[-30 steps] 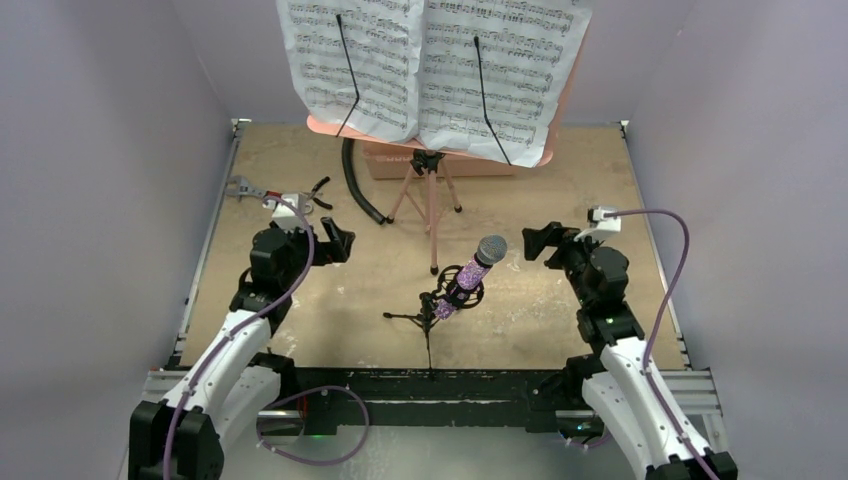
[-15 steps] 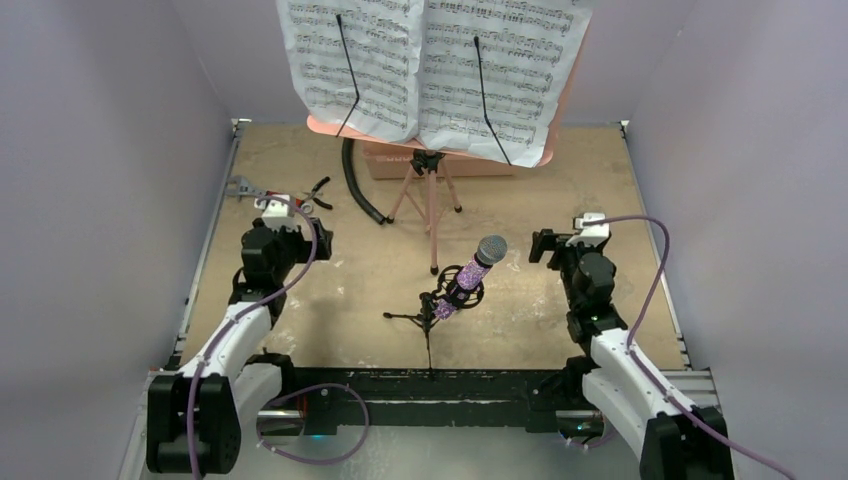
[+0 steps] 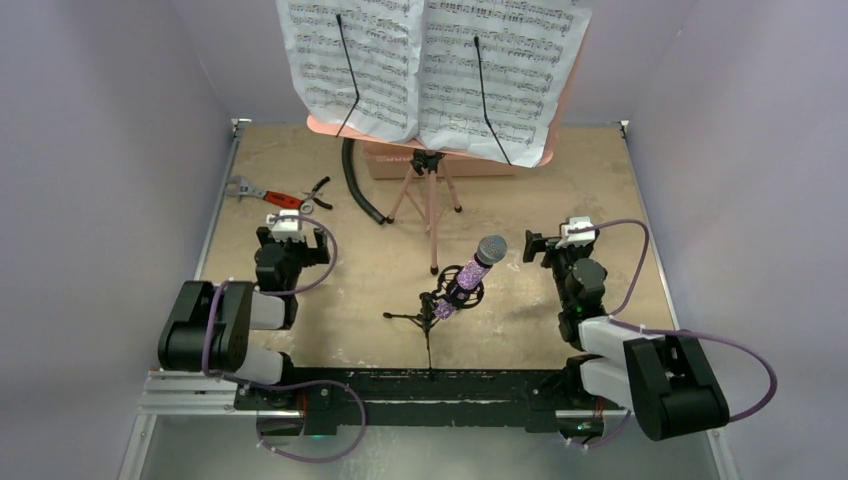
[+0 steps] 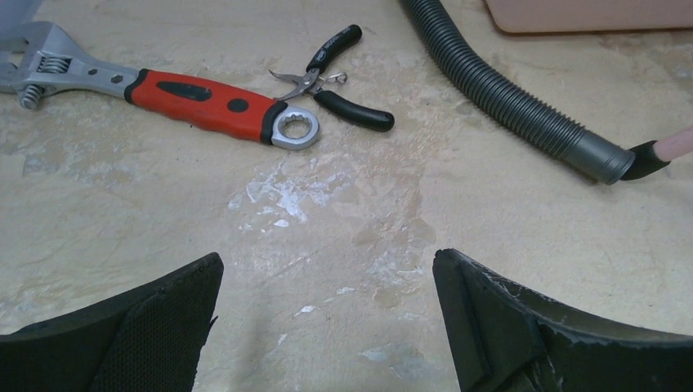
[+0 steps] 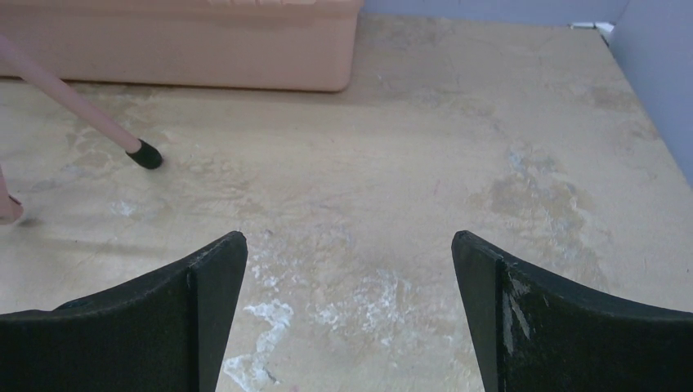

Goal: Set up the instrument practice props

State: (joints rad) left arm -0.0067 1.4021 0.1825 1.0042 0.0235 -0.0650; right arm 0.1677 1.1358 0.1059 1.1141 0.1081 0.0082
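The pink music stand (image 3: 430, 195) stands on its tripod legs at the back centre, with white sheet-music pages (image 3: 430, 70) held on it by two black clips. One pink leg (image 5: 73, 102) shows in the right wrist view. The purple glittery microphone (image 3: 470, 272) sits tilted in the small black tripod mic stand (image 3: 428, 318) in the middle of the table. My left gripper (image 3: 292, 232) (image 4: 327, 282) is open and empty, low over the table to the left. My right gripper (image 3: 548, 243) (image 5: 350, 261) is open and empty to the microphone's right.
A red-handled wrench (image 4: 196, 102) and black pliers (image 4: 343, 82) lie at the back left (image 3: 285, 197). A grey ribbed hose (image 3: 360, 185) (image 4: 507, 98) curves beside the stand's legs. A pink plastic box (image 3: 400, 160) (image 5: 180, 41) sits behind the stand. Grey walls enclose the table.
Both grippers have come down toward the table, the left one drawing slightly away from the microphone. The microphone, mic stand and music stand have not moved.
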